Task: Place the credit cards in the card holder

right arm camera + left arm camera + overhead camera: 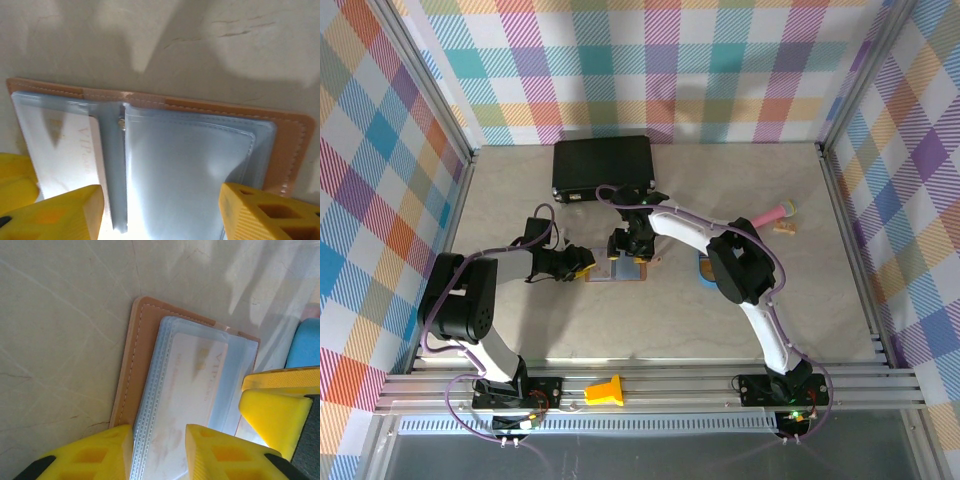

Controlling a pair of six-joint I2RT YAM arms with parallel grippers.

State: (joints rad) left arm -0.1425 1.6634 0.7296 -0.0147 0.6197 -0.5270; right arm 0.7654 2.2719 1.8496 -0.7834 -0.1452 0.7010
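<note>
Left fingers (90,457), yellow, stand part open astride the edge of the card holder's (131,370) stack of clear pockets. Right fingers (272,215) stand spread, one on each side of the bluish-grey pocket page on the holder's other half. I cannot tell whether their tips touch it.

The card holder lies open and flat near the middle of the desk (720,330), with its salmon-brown leather rim showing round the pockets. One credit card (192,375), pale with "VIP" lettering, sits inside a clear pocket on the side that the left fingers stand over.

The desk is pale beige with faint stone-like veins, and soft shadows fall across it round the holder. Beyond the card holder, close to the far wall, lies a black case (603,165). The walls (740,60) are pastel plaid, with metal frame posts at the corners. Nearer than the holder, on the rail between the arm bases, sits a yellow block (605,391).

Just right of the card holder, a blue tray (706,275) is mostly covered by the right arm (740,265); the left wrist view cuts it off at the frame edge. Farther right of the holder lie a pink stick-like thing (775,212) and a small tan thing (783,230), both too small to identify. The card's finer print is blurred. Glare whitens the near part of the pockets in the right wrist view, and both pairs of fingers are cut off at the bottom of their own views.
</note>
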